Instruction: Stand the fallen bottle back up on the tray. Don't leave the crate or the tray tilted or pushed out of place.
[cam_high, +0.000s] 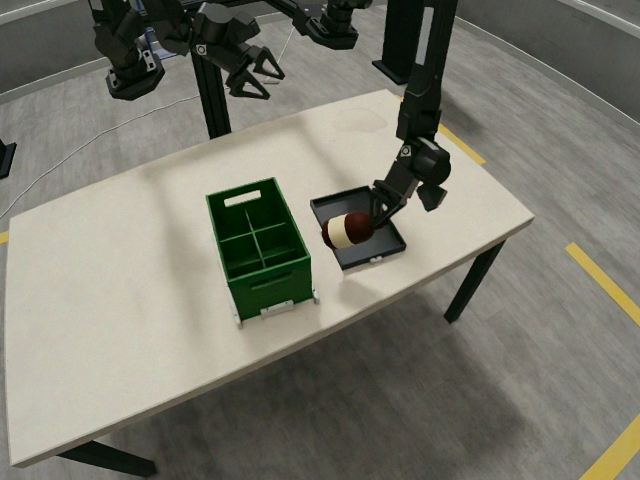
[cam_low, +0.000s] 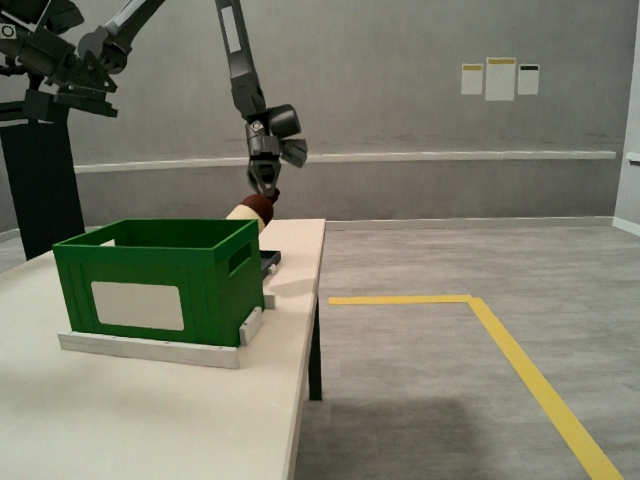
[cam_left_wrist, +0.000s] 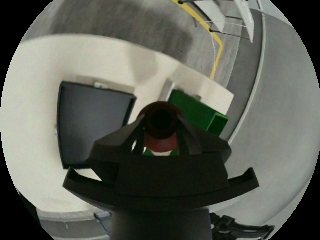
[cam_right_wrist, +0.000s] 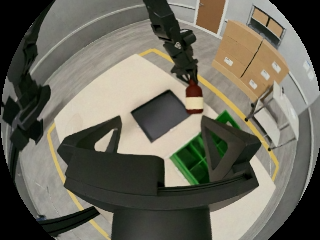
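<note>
Left claw (cam_high: 377, 219) (cam_low: 268, 192) (cam_left_wrist: 161, 117) (cam_right_wrist: 191, 80), the nearer, grasps the bottle (cam_high: 343, 230) (cam_low: 251, 210) (cam_left_wrist: 161, 144) (cam_right_wrist: 194, 103) by its neck, base slanting down toward the crate (cam_high: 268, 289) (cam_low: 155, 289) (cam_left_wrist: 192, 107) (cam_right_wrist: 192, 160); right claw (cam_high: 256, 73) (cam_right_wrist: 161, 131), released, hangs beyond the surface's long edge

Left gripper (cam_high: 378, 219) (cam_low: 267, 192) (cam_left_wrist: 161, 120) clamped, right gripper (cam_high: 266, 82) (cam_low: 112, 98) (cam_right_wrist: 161, 122) wide open

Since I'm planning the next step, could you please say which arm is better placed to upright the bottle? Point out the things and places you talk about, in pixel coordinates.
Left: its gripper (cam_high: 379, 221) (cam_low: 268, 192) (cam_left_wrist: 161, 117) already grips the tilted bottle's (cam_high: 345, 230) (cam_low: 252, 210) (cam_right_wrist: 194, 98) neck; right's open gripper (cam_high: 268, 85) (cam_right_wrist: 162, 122) holds nothing.
</note>
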